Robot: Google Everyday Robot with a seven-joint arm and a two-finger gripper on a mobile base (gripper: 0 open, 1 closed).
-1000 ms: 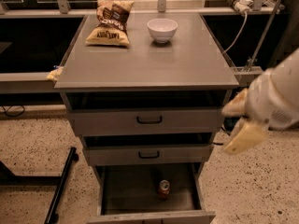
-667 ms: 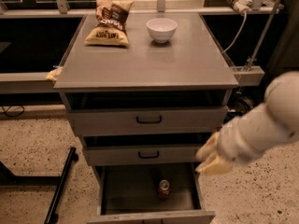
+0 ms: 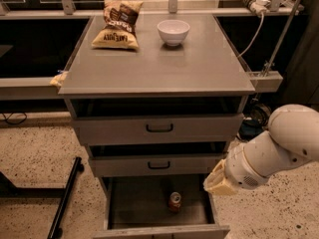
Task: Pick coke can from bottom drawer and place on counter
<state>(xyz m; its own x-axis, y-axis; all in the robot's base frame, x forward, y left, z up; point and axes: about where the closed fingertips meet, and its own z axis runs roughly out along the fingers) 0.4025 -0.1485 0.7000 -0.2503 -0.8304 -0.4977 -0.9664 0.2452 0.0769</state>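
Observation:
The coke can (image 3: 174, 201), small and red with a silver top, stands upright on the floor of the open bottom drawer (image 3: 134, 210), right of its middle. My gripper (image 3: 215, 181) is at the end of the white arm that comes in from the right. It hangs above the drawer's right side, up and to the right of the can, not touching it. The counter (image 3: 164, 61) is the broad grey top of the cabinet, above the two upper drawers.
A chip bag (image 3: 118, 23) and a white bowl (image 3: 173, 31) sit at the back of the counter. The two upper drawers (image 3: 159, 128) with black handles stand slightly pulled out. A black stand leg (image 3: 65, 198) lies on the speckled floor at left.
My arm has swung left and down from the cabinet's right side, bringing the gripper over the right side of the open bottom drawer. The can has not moved.

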